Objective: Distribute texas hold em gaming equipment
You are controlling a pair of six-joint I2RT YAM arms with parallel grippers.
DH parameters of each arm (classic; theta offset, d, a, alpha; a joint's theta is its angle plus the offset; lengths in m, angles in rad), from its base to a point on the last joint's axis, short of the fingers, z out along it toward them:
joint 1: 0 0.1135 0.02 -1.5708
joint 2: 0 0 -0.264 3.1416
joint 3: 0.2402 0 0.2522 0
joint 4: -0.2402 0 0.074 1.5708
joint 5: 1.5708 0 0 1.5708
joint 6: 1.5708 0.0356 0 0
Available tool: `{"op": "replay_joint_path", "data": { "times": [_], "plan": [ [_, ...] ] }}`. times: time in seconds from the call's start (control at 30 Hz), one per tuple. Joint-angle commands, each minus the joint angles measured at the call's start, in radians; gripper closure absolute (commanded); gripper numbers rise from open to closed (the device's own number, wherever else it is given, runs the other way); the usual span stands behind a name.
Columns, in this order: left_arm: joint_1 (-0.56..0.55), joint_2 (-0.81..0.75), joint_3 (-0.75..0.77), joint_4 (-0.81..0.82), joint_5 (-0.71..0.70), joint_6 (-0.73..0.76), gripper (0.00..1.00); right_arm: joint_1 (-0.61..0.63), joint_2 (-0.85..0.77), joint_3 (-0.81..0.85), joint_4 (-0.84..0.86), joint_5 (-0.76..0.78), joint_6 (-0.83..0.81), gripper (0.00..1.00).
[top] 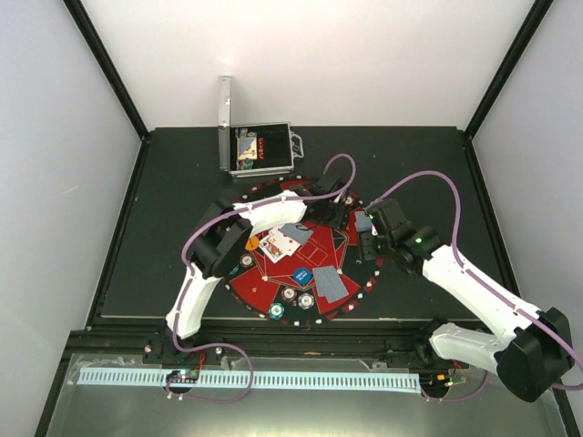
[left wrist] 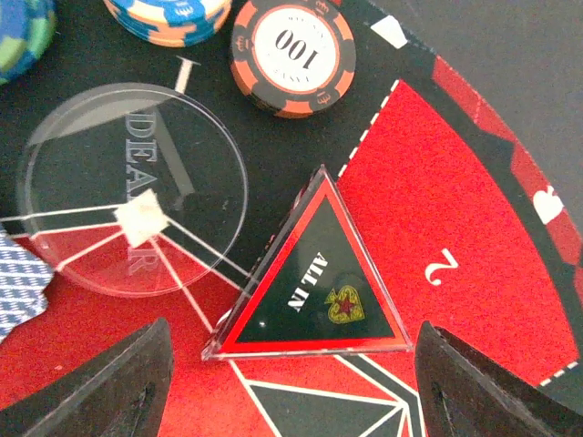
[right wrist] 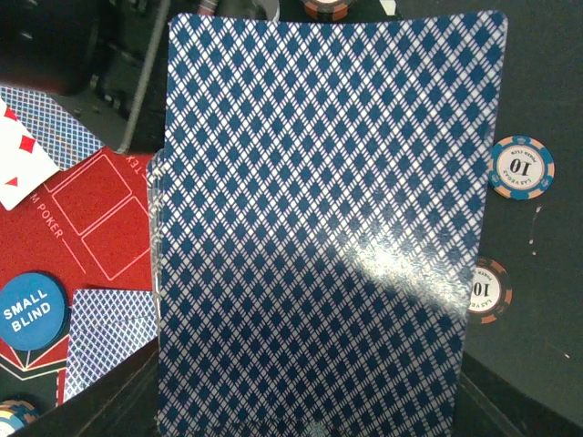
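Note:
In the left wrist view a clear-edged "ALL IN" triangle [left wrist: 314,287] lies flat on the red-and-black mat [left wrist: 483,218], between the spread fingers of my left gripper [left wrist: 291,387], which is open and touches nothing. Beside it lie a clear "DEALER" disc [left wrist: 132,187] and a brown-red "100" chip [left wrist: 291,55]. My right gripper [right wrist: 310,414] is shut on a stack of blue-diamond-backed playing cards [right wrist: 319,228], held up and filling its view. From above, the left gripper [top: 333,208] and the right gripper [top: 366,232] hang close together over the mat's far right part.
Face-up cards [top: 276,243], face-down cards [top: 330,284], a blue "SMALL BLIND" disc [top: 301,276] and chips [top: 289,294] lie on the mat. Two "10" chips [right wrist: 519,167] rest on the dark table off the mat. An open silver case [top: 260,150] stands at the back.

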Motion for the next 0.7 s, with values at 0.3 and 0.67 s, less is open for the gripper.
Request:
{"op": "replay_joint_path", "data": {
  "times": [0.3, 0.67],
  "plan": [
    [-0.044, 0.092, 0.112, -0.037, -0.093, -0.002, 0.21, -0.007, -0.022, 0.014, 0.015, -0.015, 0.014, 0.38],
    [-0.066, 0.142, 0.155, -0.065, -0.158, 0.026, 0.17, -0.007, -0.018, 0.01, 0.021, -0.023, 0.013, 0.38]
  ]
}}
